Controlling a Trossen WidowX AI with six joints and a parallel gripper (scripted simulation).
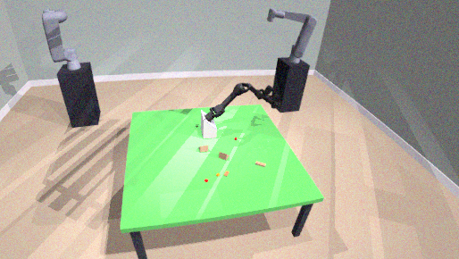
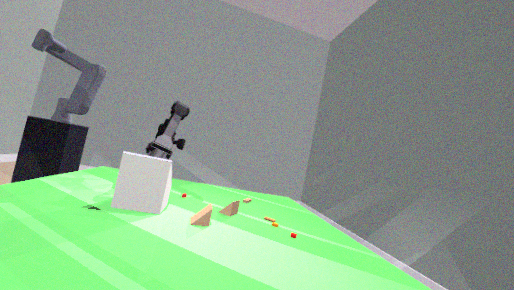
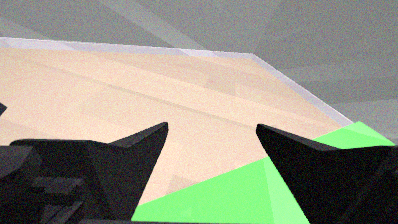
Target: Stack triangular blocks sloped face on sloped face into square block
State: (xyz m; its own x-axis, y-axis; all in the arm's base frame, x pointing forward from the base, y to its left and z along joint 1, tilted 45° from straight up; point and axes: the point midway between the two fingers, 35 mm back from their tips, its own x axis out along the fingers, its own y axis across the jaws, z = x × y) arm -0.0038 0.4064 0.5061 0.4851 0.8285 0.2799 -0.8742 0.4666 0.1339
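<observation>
Two tan triangular blocks lie apart near the middle of the green table (image 1: 156,187) (image 2: 60,250) (image 3: 225,200). One triangular block (image 1: 204,148) (image 2: 202,216) is on the left, the other (image 1: 223,155) (image 2: 230,208) a little to its right. My gripper (image 1: 210,117) (image 3: 212,126) is open and empty. It hovers past the table's back right part, to the right of a tall white block (image 1: 208,127) (image 2: 141,182), well behind both triangular blocks. In the exterior view my own arm partly hides my gripper. The wrist view shows only floor, wall and a table corner between the fingers.
Small red pieces (image 1: 236,138) (image 1: 206,180) (image 2: 293,235), orange bits (image 1: 218,174) (image 2: 275,224) and a tan stick (image 1: 260,163) (image 2: 269,218) lie scattered on the table. Two grey arms stand on black pedestals (image 1: 78,96) (image 1: 292,85) behind the table.
</observation>
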